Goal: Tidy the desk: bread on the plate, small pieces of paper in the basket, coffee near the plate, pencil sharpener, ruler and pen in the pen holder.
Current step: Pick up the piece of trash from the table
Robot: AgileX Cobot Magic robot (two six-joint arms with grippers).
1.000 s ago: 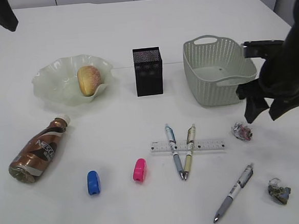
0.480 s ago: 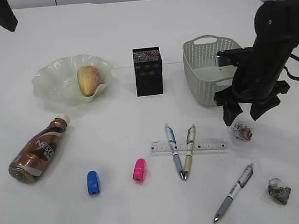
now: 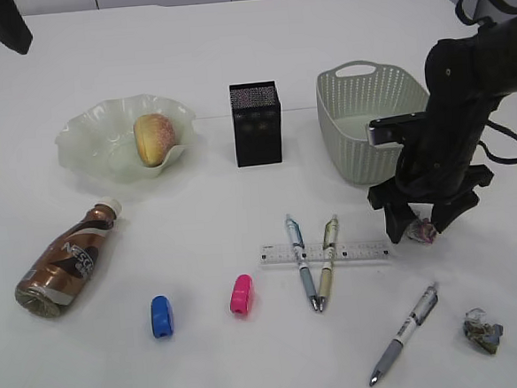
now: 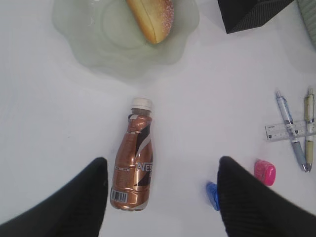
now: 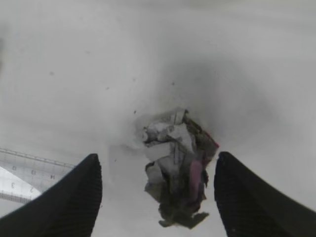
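While the plain white counter [image 3: 230, 36] fills every view, right tool [image 3: 423, 225] at right of frame stands spread astride a crumpled printed paper wad [image 5: 175, 165]; left tool [image 4: 160, 197] is spread too, over a glossy brown plastic bottle [image 4: 134, 163] lying flat.

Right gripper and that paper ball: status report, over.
Right gripper open, fingers straddling paper ball on desk. Left gripper open, empty, above coffee. Nothing blocking.
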